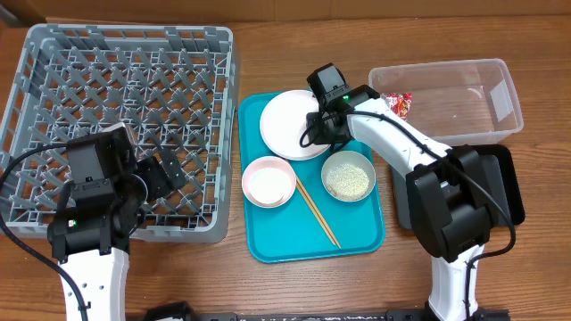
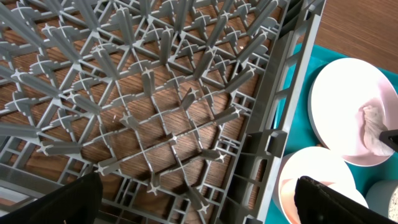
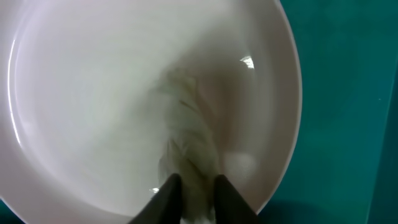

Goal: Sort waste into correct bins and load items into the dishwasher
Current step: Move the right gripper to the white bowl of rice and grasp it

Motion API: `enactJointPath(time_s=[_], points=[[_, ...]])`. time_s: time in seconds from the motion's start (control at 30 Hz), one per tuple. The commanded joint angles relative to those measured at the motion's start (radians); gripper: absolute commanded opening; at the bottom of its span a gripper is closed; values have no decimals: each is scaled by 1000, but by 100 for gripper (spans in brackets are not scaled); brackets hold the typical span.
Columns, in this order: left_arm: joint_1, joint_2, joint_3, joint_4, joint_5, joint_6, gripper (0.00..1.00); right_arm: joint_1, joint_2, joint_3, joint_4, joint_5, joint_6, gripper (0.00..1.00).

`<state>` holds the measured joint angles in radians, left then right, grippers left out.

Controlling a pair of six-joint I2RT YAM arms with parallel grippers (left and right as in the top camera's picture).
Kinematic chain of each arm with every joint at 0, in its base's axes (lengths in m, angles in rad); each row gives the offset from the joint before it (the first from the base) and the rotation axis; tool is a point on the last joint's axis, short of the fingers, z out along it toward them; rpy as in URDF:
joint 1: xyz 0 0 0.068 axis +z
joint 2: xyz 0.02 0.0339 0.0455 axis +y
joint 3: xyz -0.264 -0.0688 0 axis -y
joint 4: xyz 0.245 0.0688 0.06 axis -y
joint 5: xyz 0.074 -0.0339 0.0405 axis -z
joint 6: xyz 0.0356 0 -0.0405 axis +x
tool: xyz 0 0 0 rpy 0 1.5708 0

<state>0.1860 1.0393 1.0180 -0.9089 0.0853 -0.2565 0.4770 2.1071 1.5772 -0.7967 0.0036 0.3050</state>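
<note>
Crumpled tissue (image 3: 183,118) clamped in my right gripper (image 3: 191,190) over the white plate (image 3: 62,93), shallow pinch may slip on lift.

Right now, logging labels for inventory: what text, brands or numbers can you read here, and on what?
None legible.
Print on the red snack wrapper in the clear tub: too small to read.
The white crumpled paper in the right gripper: no print visible.

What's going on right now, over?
Left gripper open above rack. Right gripper pinching crumpled napkin on plate. Nothing in the way.
</note>
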Motion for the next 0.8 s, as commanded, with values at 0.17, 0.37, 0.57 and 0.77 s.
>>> enactJointPath(time_s=[0.17, 0.37, 0.57, 0.77], points=[[5, 6, 29, 0, -7, -10, 100, 10, -1, -7, -6, -5, 10, 4], [5, 6, 29, 0, -7, -10, 100, 3, -28, 40, -74, -5, 14, 4], [5, 6, 29, 1, -7, -10, 100, -58, -161, 124, -98, -4, 14, 4], [5, 6, 29, 3, -8, -10, 100, -168, -267, 132, -106, 49, 45, 4]])
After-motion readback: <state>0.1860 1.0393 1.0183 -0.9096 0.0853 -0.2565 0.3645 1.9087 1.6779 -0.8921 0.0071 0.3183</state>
